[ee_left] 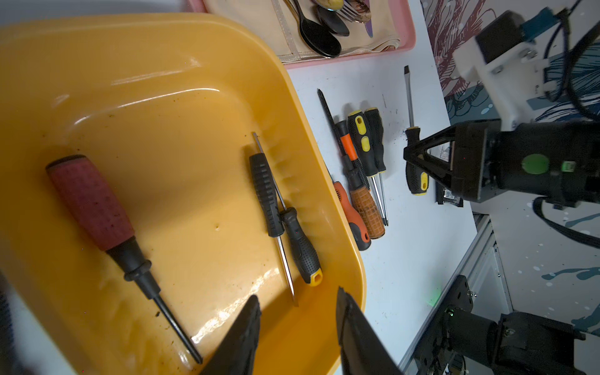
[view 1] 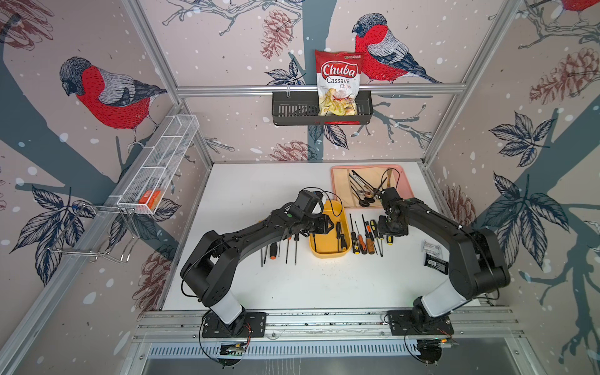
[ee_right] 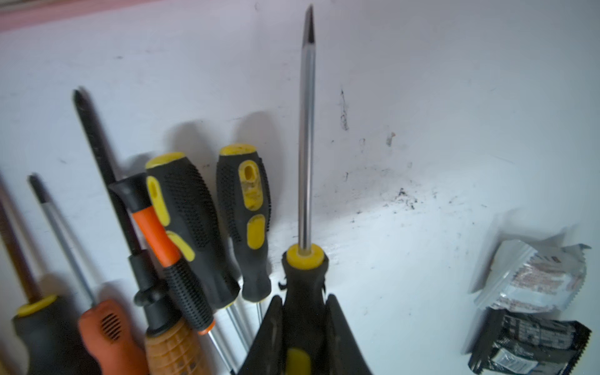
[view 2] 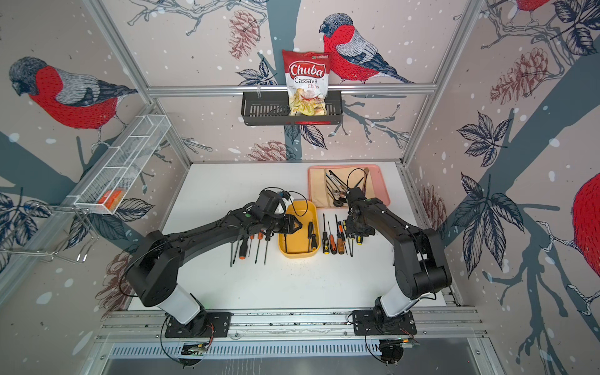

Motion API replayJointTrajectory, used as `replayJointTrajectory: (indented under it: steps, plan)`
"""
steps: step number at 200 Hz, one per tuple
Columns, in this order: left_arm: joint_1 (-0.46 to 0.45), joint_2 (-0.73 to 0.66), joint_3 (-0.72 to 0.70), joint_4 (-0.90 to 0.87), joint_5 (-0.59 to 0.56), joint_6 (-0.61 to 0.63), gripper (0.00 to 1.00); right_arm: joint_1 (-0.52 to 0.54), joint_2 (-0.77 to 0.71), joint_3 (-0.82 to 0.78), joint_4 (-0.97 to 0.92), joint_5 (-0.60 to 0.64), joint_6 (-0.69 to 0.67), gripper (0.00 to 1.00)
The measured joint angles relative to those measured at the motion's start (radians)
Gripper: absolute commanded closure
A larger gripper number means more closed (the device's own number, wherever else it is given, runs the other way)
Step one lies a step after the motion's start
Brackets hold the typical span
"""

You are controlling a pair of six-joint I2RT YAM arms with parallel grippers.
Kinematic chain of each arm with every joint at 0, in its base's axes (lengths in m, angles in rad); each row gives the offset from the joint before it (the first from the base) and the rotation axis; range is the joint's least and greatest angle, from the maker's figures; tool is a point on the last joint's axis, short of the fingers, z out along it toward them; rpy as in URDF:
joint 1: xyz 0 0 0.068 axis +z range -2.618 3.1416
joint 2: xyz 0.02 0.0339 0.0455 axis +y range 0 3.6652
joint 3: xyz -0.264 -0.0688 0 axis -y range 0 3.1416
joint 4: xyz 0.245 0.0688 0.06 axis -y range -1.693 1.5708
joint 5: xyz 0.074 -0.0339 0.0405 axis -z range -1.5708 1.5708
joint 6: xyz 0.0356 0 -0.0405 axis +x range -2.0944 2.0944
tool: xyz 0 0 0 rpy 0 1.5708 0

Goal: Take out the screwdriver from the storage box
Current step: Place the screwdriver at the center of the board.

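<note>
a white tabletop (view 1: 253,188) carries everything. at its far right corner lies a flat pink plastic tray (view 1: 405,180) with a beige cloth and dark cutlery on it. near the middle of the table, just in front of that tray, sits the storage box (view 1: 326,243), a shallow yellow plastic tub with rounded corners.

the left gripper (ee_left: 298,297) hangs over the near end of the storage box with its jaws partly apart and nothing between them. the right gripper (ee_right: 303,300) is outside the box on the right arm's side. it is clamped on the handle of a black-and-yellow flat-blade screwdriver (ee_right: 306,146), whose steel shaft points towards the pink tray. whether that tool rests on the table or is lifted off it cannot be told.

inside the box lie three tools:
- a red-handled screwdriver (ee_left: 91,201), apart from the others
- a slim black ribbed screwdriver (ee_left: 264,191)
- a black screwdriver with a yellow end cap (ee_left: 302,246), crossing the slim one near the box's wall

a row of orange, black and yellow screwdrivers (view 1: 365,240) lies on the table between the box and the held tool. another group of screwdrivers (view 1: 279,250) lies on the box's other side, partly under the left arm. a silver packet (ee_right: 532,279) and a black packet (ee_right: 532,344) sit together near the table's right edge.
</note>
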Motion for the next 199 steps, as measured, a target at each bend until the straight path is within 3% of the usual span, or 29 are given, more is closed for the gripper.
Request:
replayJointTrajectory:
  steps: [65, 130, 199]
  plan:
    - [0.000, 0.000, 0.000, -0.003, -0.006, 0.003, 0.59, -0.004, 0.066, -0.018, 0.055, 0.015, -0.025, 0.79]
    - [0.000, -0.003, -0.001, -0.018, -0.024, 0.003, 0.59, -0.004, 0.087, -0.035, 0.077, 0.013, -0.029, 0.66]
    - [0.000, -0.006, 0.003, -0.049, -0.058, -0.003, 0.58, 0.003, -0.003, -0.016, 0.054, 0.006, -0.028, 0.63]
